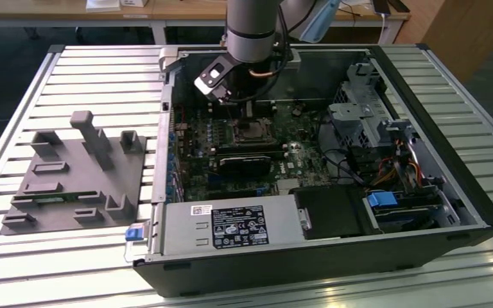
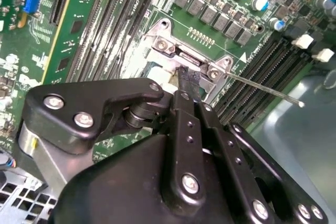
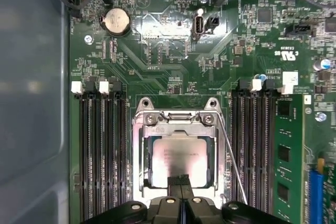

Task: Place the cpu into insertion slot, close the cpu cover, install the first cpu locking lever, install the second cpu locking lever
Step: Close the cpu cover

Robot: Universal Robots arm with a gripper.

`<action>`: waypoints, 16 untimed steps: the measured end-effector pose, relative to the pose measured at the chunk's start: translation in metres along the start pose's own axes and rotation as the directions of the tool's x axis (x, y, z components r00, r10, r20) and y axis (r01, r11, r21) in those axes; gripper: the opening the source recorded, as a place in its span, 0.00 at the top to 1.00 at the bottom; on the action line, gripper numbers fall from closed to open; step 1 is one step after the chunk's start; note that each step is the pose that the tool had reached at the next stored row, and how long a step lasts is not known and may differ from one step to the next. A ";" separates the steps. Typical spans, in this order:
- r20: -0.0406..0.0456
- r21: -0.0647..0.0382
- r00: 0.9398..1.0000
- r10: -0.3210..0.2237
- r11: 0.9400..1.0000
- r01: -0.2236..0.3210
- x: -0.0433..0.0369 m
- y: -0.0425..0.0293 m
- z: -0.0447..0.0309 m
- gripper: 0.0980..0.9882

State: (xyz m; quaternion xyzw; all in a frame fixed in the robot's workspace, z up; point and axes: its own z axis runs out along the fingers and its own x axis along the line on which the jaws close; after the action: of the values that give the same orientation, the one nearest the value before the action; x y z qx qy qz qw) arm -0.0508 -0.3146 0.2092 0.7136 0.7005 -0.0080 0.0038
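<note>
Hand: closed, tips together, nothing seen pinched between them; down at the edge of the cpu cover in the first wrist view; contact with it impossible to tell.
Cpu: flat in the insertion slot, dull silver top showing through the cover's cut-out.
Cpu cover: lowered over the chip, apparently flat; thin bright stamped metal, a square frame with a hinge bar at one end.
Locking lever: slim steel wire beside the socket, angled slightly away from it; in the second wrist view free end out in the air over the memory slots, so probably not yet latched.
Handling, cpu: likely light, stiff and brittle, delicate underneath; best taken by opposite edges, never pressed hard on top.
Handling, cover: probably stiff but easily bent; best pushed on the frame, not through the cut-out.
Handling, lever: likely springy and slick; best caught near the free end, with a risk of snapping back.
Motherboard: green, matte, crowded with small parts; round coin cell near one edge.
Surroundings: arm reaching down into an open black computer case on a slatted metal bench; grey moulded fixture at the exterior view's left.
</note>
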 end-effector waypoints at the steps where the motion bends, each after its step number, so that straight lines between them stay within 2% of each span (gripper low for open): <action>1: 0.000 0.000 1.000 0.000 1.000 0.000 0.0000 0.0001 -0.0002 0.97; 16: 0.000 0.000 1.000 0.000 1.000 0.000 0.0003 0.0157 -0.0004 0.97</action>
State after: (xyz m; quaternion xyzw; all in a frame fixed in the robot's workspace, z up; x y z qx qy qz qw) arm -0.0351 -0.3146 0.2095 0.7136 0.7005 -0.0081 0.0038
